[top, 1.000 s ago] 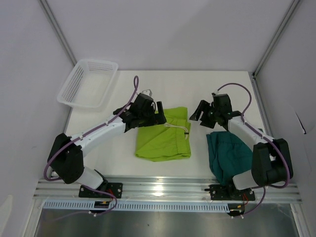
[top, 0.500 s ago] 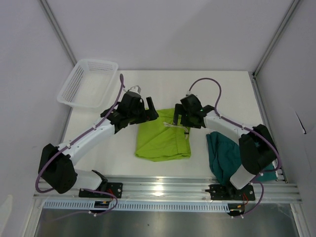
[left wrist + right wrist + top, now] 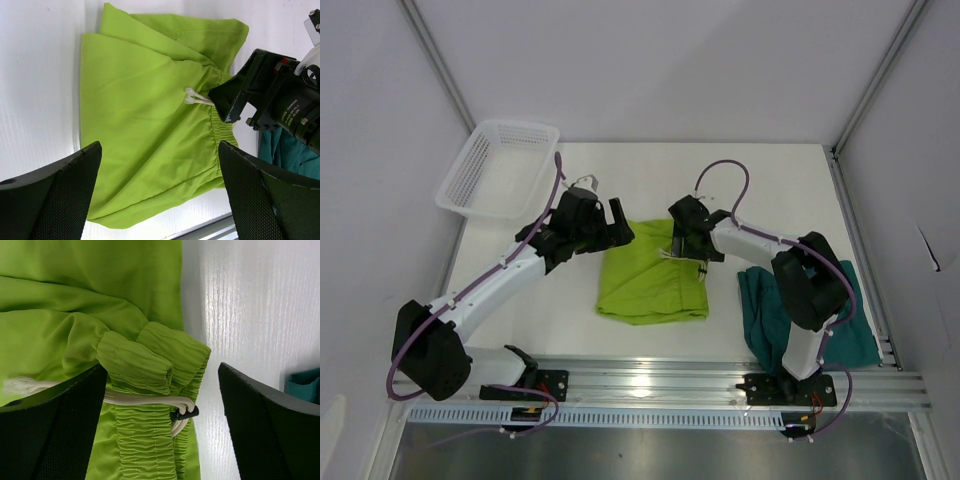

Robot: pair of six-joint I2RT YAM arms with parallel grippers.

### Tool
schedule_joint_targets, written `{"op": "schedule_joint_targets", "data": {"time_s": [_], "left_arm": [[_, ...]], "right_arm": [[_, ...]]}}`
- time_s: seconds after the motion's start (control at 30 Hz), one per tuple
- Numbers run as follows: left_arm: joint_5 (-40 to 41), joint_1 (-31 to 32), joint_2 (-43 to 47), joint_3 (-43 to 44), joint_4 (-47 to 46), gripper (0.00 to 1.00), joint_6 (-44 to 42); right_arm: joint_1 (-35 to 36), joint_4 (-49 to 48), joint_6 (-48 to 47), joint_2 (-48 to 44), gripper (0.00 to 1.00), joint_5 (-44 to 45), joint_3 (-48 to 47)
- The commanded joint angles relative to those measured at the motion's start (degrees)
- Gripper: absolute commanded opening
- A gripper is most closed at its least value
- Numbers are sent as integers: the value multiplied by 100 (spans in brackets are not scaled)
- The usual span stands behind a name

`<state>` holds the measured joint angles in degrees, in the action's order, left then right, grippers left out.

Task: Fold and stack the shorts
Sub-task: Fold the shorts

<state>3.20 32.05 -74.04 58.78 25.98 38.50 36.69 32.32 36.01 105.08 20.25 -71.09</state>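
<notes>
Lime yellow-green shorts point(image 3: 650, 285) are lying in a roughly square, folded-over shape at the middle of the white desk point(image 3: 770, 180), closer to its near edge. Their thin, smooth fabric is showing soft creases, and the elastic waistband is bunching into fine ribbed gathers along the side facing the right edge. A pale drawstring point(image 3: 145, 400) is running out of that waistband, pinched by a small black toggle point(image 3: 182, 413). The dark teal shorts point(image 3: 765, 320) are sitting in a crumpled heap near the near right corner, just beside the lime pair and partly under the right arm.

The left tool point(image 3: 618, 225) is hovering over the far left corner of the lime shorts with its fingers spread wide and nothing between them. The right tool point(image 3: 682, 243) is reaching down at the far right corner of the same pair, its black textured fingers point(image 3: 60, 430) standing wide apart and straddling the gathered waistband and cord without pinching them.

A white mesh basket point(image 3: 510, 125) of rigid plastic lattice is resting at the far left corner of the desk.
</notes>
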Motion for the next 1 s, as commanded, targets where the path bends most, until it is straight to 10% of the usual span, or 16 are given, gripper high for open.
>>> {"op": "schedule_joint_targets", "data": {"time_s": [0.0,0.43,0.97], "left_arm": [[-39,-50,109,-42,-84,98,-141],[-179,-226,4,-157,-163,98,-246],[-540,-753,-383,-305,-303,98,-387]], "right_arm": [[67,-181,-15,-13,86,217,-72],[-240,-1577,-541,-461,60,-1135,631],[-188,-1571,-2967,47,66,-3474,-712]]}}
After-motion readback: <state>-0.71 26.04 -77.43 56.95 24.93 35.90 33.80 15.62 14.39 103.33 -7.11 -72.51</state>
